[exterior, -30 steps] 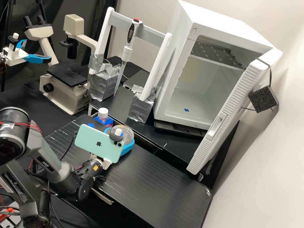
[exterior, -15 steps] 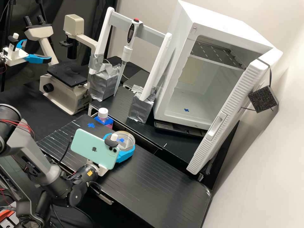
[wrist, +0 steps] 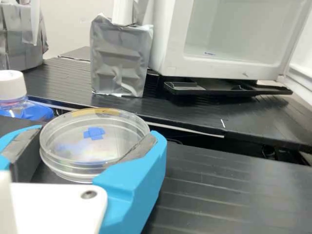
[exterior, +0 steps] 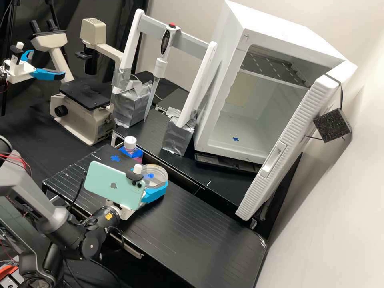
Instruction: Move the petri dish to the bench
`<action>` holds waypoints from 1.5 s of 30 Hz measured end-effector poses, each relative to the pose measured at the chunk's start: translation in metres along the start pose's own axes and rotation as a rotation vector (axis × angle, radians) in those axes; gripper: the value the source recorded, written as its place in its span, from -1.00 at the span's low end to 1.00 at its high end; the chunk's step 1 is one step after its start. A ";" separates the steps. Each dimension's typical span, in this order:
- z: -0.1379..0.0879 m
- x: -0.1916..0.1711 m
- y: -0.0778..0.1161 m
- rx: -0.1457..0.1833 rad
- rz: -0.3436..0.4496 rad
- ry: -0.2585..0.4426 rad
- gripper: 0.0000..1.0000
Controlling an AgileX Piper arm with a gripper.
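Note:
My gripper (exterior: pixel 153 185) is above the left part of the front bench (exterior: pixel 192 224), partly behind the phone on its mount. It holds the clear round petri dish (exterior: pixel 160 174), which has a blue mark and sits level between the fingers. In the wrist view, the gripper (wrist: pixel 99 138) has one black-padded blue finger on each side of the petri dish (wrist: pixel 68 146), shut against its rim. The dish's underside is hidden, so I cannot tell whether it touches the bench.
A white-capped bottle (exterior: pixel 130 144) with pink liquid stands just behind the dish. A blue cross (exterior: pixel 115 158) marks the bench to the left. Further back are a microscope (exterior: pixel 86 108), a pipette (exterior: pixel 161 66) on a white stand, and a white incubator (exterior: pixel 216 80) with its door open.
The arm has drawn back toward the lower left, and the held dish has shifted slightly nearer the front. The blue cross on the bench has come into fuller view.

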State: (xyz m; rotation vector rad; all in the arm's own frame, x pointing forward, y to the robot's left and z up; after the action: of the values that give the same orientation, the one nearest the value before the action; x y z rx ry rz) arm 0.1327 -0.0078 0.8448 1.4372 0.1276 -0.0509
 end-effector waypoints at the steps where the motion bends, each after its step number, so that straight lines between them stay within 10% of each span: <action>1: -0.001 0.000 0.000 -0.006 -0.001 0.002 -1.00; 19: -0.005 0.004 -0.007 0.011 -0.060 0.054 -1.00; 20: -0.005 0.004 -0.007 0.015 -0.062 0.053 1.00; 37: -0.015 0.002 -0.003 0.000 -0.024 0.082 1.00; 45: -0.043 -0.003 0.009 -0.025 0.151 0.202 1.00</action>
State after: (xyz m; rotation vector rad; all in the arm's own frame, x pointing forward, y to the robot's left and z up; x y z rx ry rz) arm 0.1287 0.0361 0.8487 1.4205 0.1844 0.2194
